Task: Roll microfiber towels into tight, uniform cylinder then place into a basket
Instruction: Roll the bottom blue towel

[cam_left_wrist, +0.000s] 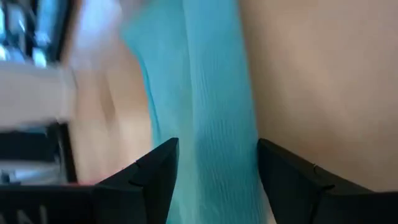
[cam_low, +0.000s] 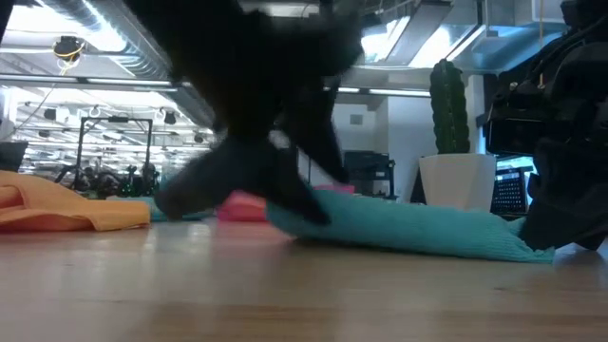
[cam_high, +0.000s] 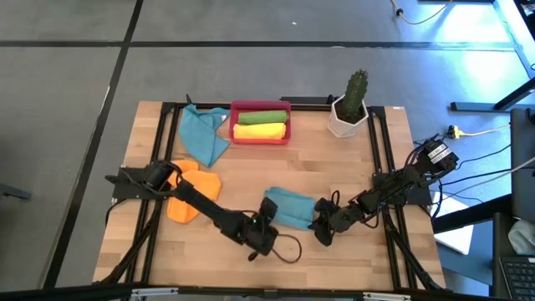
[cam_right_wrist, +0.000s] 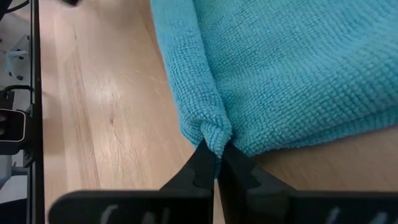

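High view: a teal towel (cam_high: 288, 207), partly folded, lies near the front middle of the counter (cam_high: 351, 163), between the two arms. The left pincer (cam_high: 266, 227) is at its left end, the right pincer (cam_high: 321, 227) at its right end. A green roll (cam_high: 260, 117) and a yellow roll (cam_high: 258, 130) already sit in the red basket (cam_high: 233, 122) at the back. A second teal towel (cam_high: 203, 135) lies just left of the basket, an orange towel (cam_high: 191, 192) under the left arm, and a cactus pot (cam_high: 349, 109) stands to the basket's right.

Low view: the teal towel (cam_low: 418, 231) lies flat and long on the counter; a blurred dark arm covers its left end.

Left wrist view: the left pincer (cam_left_wrist: 217, 163) stands partly open, its fingers (cam_left_wrist: 158, 171) straddling the teal towel (cam_left_wrist: 211, 99); nothing is gripped.

Right wrist view: the right pincer (cam_right_wrist: 214, 163) is clamped on a bunched corner of the teal towel (cam_right_wrist: 298, 68).

Judgement: for a tight roll, keep the right corner pinned, take the left end squarely across its full width, and hold the edges aligned so the cylinder does not cone.
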